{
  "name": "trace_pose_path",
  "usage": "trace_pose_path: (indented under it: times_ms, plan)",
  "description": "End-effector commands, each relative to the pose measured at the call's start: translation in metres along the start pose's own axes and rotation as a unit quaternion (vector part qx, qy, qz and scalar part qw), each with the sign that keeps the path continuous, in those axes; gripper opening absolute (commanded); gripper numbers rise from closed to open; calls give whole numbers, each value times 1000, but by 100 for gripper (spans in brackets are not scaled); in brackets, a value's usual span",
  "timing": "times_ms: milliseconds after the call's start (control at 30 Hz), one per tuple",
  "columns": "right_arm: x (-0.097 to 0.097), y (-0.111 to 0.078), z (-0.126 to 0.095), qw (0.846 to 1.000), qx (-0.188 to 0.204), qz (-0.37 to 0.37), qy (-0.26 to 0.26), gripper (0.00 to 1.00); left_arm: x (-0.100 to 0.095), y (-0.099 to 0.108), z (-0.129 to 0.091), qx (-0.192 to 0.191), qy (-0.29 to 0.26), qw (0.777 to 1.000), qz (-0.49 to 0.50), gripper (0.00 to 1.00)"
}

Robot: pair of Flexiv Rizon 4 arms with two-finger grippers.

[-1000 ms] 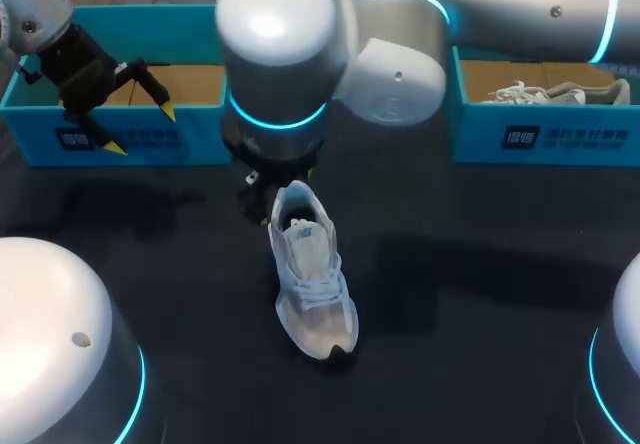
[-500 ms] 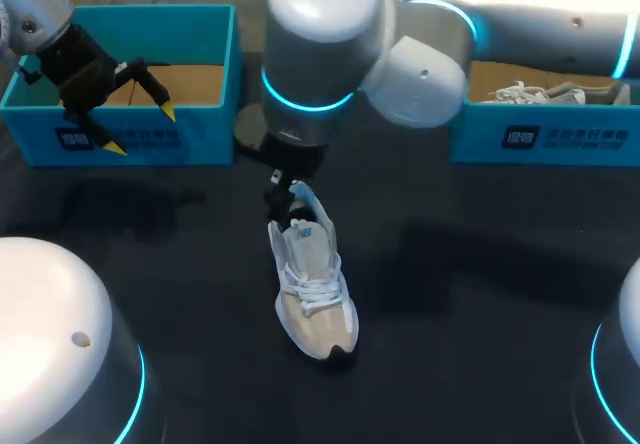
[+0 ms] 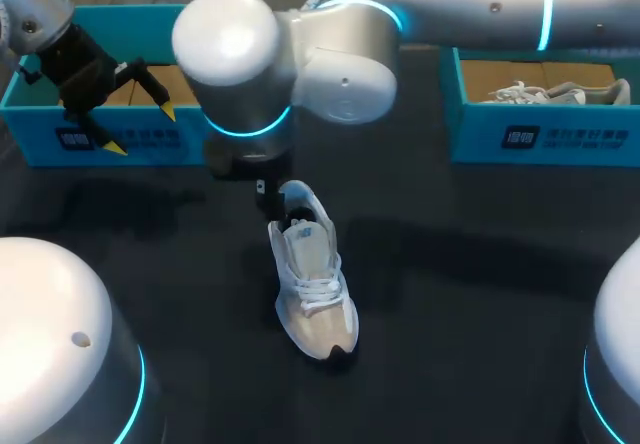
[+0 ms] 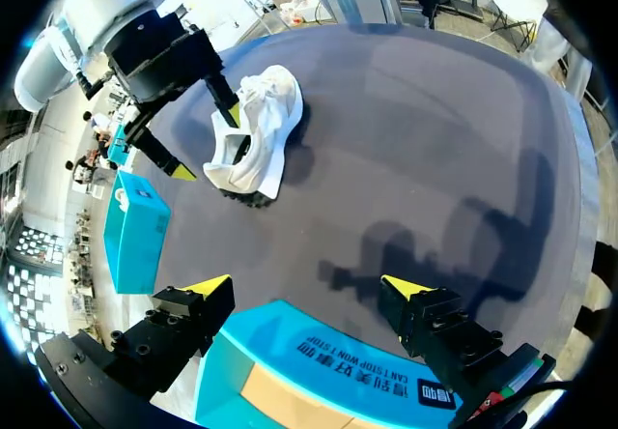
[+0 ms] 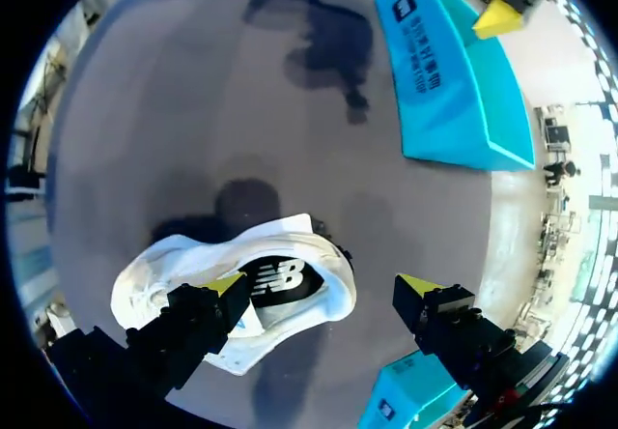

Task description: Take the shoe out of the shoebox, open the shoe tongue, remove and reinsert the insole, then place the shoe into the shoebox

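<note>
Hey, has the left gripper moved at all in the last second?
No. The left gripper sits at the same spot over the front wall of the left shoebox, fingers open as before.

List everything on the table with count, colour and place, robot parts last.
Shoe: one, white, mid-table, toe toward the robot.
Left shoebox: one, blue, far left.
Right shoebox: one, blue, far right.
Second shoe: one, white-grey, inside the right shoebox.
Table: one, dark.
Left gripper: open, above the left shoebox's front wall.
Right gripper: open, fingers straddling the shoe's heel collar.
</note>
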State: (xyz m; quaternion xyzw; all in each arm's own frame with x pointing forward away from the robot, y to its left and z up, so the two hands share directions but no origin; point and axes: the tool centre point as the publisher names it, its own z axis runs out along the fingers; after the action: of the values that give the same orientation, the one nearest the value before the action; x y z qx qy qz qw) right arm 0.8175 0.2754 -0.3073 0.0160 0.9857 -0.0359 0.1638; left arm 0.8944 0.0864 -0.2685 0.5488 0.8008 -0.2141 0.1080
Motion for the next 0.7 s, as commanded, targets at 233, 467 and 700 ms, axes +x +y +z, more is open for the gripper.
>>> trace_pose_path:
  times_ms: [233,467,700]
  plan:
    - [-14,-5,19,1000,-10,-14,23,100,0,-1,0,-1,1,1000,0,100]
    - [-16,-11,23,998,-42,-33,26,100,0,-1,0,-1,1,1000,0,100]
    - [-20,-9,35,997,-39,-60,38,100,0,-1,0,-1,1,1000,0,100]
